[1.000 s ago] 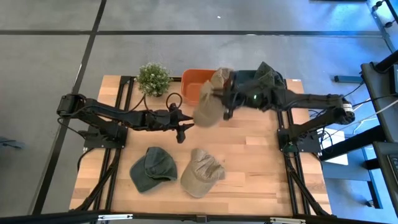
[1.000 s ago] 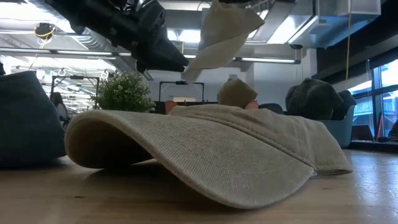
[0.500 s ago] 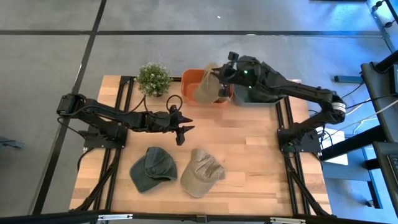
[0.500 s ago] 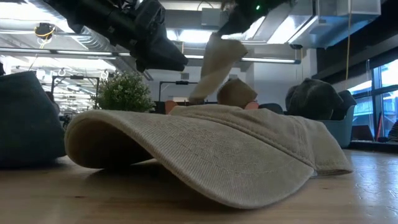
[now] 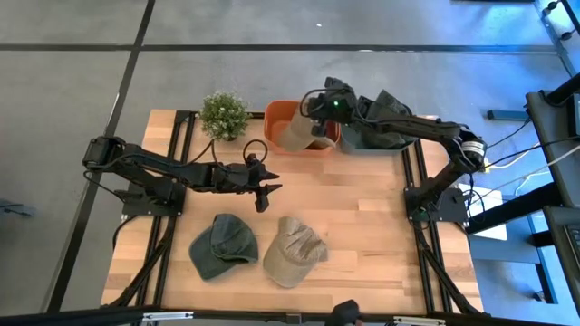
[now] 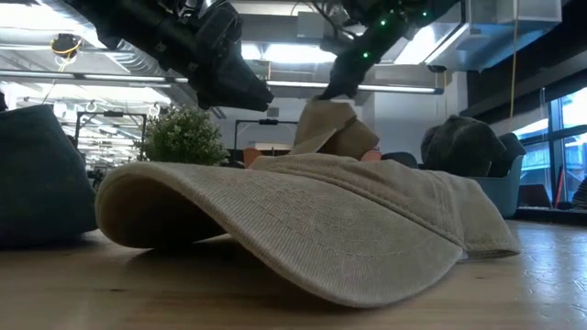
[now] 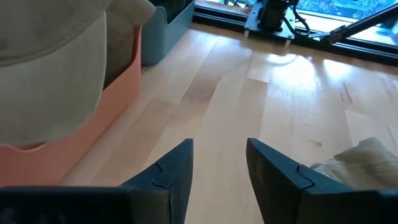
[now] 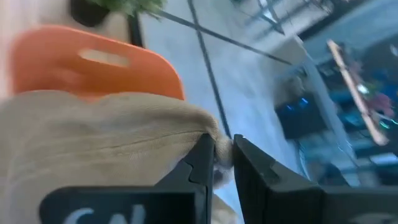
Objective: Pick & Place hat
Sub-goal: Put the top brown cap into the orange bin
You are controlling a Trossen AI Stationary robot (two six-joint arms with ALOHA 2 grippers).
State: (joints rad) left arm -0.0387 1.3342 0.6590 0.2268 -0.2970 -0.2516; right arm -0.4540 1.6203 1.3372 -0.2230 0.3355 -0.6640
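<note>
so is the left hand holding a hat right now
No, the left hand hovers open and empty over bare wood, while the tan hat hangs from the right hand over the orange bin.

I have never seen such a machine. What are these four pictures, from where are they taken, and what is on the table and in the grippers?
It is a robot with two dark arms at a wooden table. Each arm ends in a two-finger gripper.

One picture looks straight down from above. One looks level across the tabletop. The other two come from cameras on each arm's wrist.

On the table lie a green cap and a tan cap. At the far edge stand a small plant, an orange bin and a grey-blue bin with dark caps in it.

The right gripper is shut on another tan hat and holds it at the orange bin. The left gripper is open, holds nothing and hangs over the middle of the table.
</note>
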